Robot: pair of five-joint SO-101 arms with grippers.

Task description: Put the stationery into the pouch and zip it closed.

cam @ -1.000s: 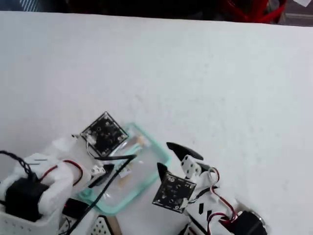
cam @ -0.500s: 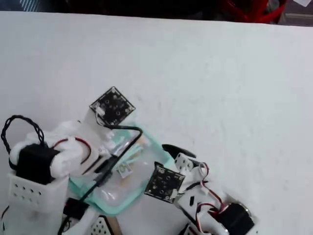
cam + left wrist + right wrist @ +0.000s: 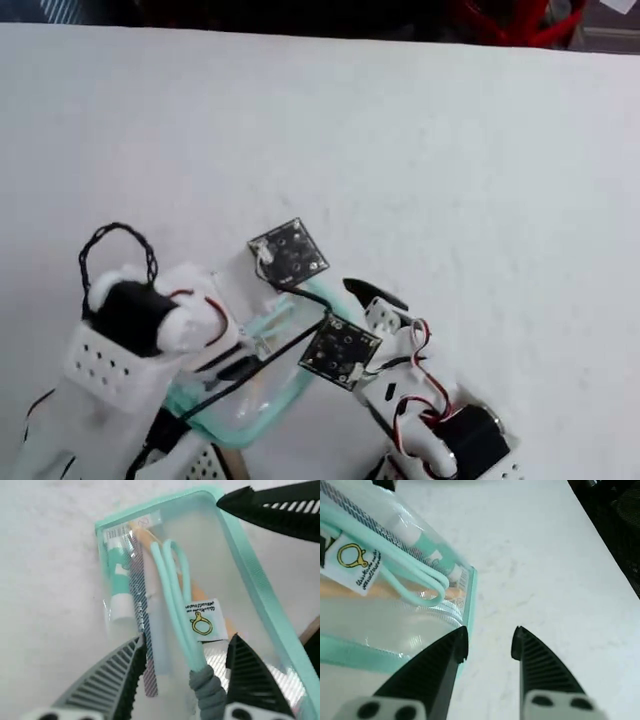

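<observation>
Two arms crowd the near edge of the white table (image 3: pixel 420 150), left of centre, and the clear pouch (image 3: pixel 262 395) with its mint-green trim lies flat between and under them. I see the left arm hanging right over the pouch and the right arm just to the right of it.

Through my left wrist camera I see the stationery inside the pouch, all lying lengthways: a mint-and-white tube (image 3: pixel 117 592), a striped pen (image 3: pixel 137 595) beside it and an orange pencil (image 3: pixel 144 534) partly under the mint cord. A mint loop cord (image 3: pixel 170 580) runs along the top of the clear face, with a white tag (image 3: pixel 202 621) on it and a grey sleeve (image 3: pixel 206 690) at its end. The left gripper (image 3: pixel 187 642) has its fingers spread wide, one on each side of that cord and sleeve, closed on nothing.

The right gripper (image 3: pixel 490 632) sits at the pouch's far right corner with its fingers a little apart and empty; one tip is at the mint edge, the other over bare table. I cannot tell whether that tip touches the pouch, nor whether the zip is closed.
</observation>
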